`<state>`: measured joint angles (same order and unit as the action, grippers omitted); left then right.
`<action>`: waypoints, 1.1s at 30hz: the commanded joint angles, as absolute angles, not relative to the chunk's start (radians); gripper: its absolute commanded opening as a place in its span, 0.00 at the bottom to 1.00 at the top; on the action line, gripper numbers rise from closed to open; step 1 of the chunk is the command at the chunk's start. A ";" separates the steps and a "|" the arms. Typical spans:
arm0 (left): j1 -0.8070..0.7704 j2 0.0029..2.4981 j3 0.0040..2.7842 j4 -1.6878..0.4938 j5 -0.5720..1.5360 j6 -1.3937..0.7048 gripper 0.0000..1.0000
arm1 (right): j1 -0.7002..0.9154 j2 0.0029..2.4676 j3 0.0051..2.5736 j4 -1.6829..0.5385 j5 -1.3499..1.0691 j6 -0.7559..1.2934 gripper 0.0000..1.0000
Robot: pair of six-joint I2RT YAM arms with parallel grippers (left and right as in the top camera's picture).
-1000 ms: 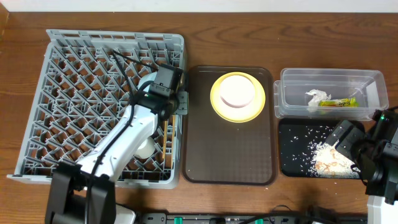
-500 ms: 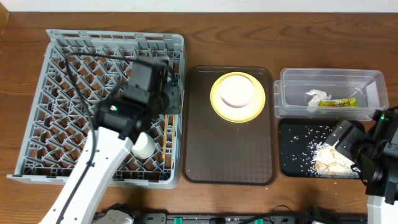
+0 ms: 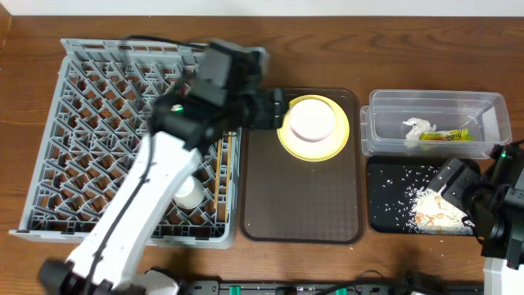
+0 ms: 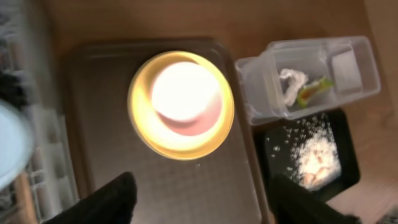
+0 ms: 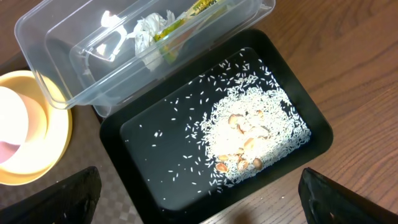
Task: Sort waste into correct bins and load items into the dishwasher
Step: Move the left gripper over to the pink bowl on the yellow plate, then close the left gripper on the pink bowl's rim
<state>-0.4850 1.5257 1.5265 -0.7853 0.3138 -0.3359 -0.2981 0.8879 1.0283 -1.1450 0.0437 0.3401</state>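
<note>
A round yellow plate with the pale pink bowl on it lies at the far end of the brown tray. My left gripper hovers just left of the plate, open, with nothing between its fingers. The small white cup stands in the grey dishwasher rack. The clear bin holds the napkin and snack wrapper. Loose rice lies in the black bin. My right gripper hangs open over the black bin.
The brown serving tray lies between the rack and the two bins. My left arm crosses the rack's right side and hides part of it. A pale round edge shows at the left border of the left wrist view.
My left gripper has swung right, from over the rack's right side to the brown tray beside the plate, and its jaws have widened. The right arm has not moved.
</note>
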 commanded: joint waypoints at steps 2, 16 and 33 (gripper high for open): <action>-0.591 1.646 1.536 -0.683 0.328 -0.379 0.59 | -0.301 0.883 1.040 -1.146 0.048 0.347 0.99; -0.715 1.991 1.536 -0.319 0.319 -0.360 0.38 | -0.301 0.883 1.040 -1.146 0.048 0.347 0.99; -0.728 2.117 1.533 -0.378 0.144 -0.308 0.38 | -0.301 0.883 1.040 -1.146 0.048 0.347 0.99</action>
<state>-0.7227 2.1136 1.5265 -0.3389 0.1940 -0.3389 -0.2981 0.8879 1.0283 -1.1450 0.0437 0.3401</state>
